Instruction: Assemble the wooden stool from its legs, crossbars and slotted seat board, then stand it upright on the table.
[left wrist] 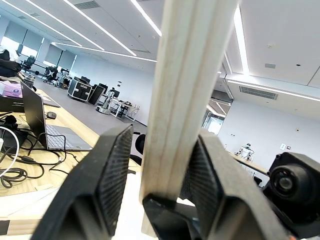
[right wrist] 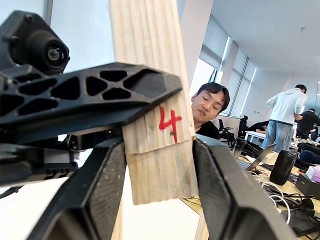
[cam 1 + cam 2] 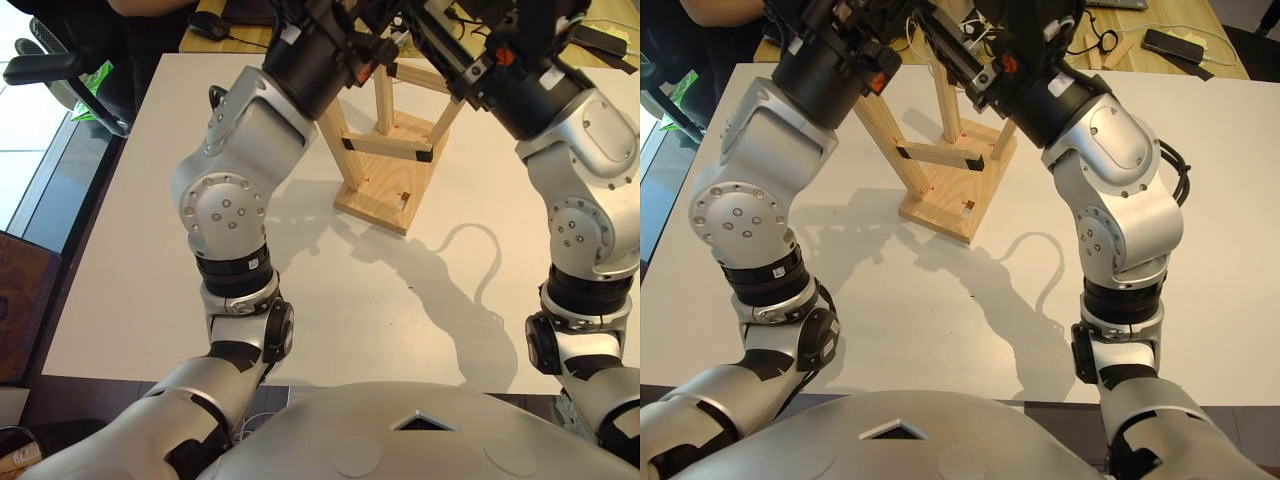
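Here, left tool: ribbed black pads closed on a square, pale wooden leg. Right tool: likewise clamped on a leg of straight-grained wood bearing a red mark; whether both hold one leg cannot be told. Stool: upside down on the white counter, seat board flat beneath, legs pointing upward, a crossbar bridging two of them between black-wrapped joints. Judged handling: light, stiff, dry wood that the ribbed pads should hold without slipping. It is not fragile, yet the slotted joints would probably pull apart if it were hoisted by one leg tip. Holds nearer the crossbar or seat board, one each side, look safer for turning it upright.
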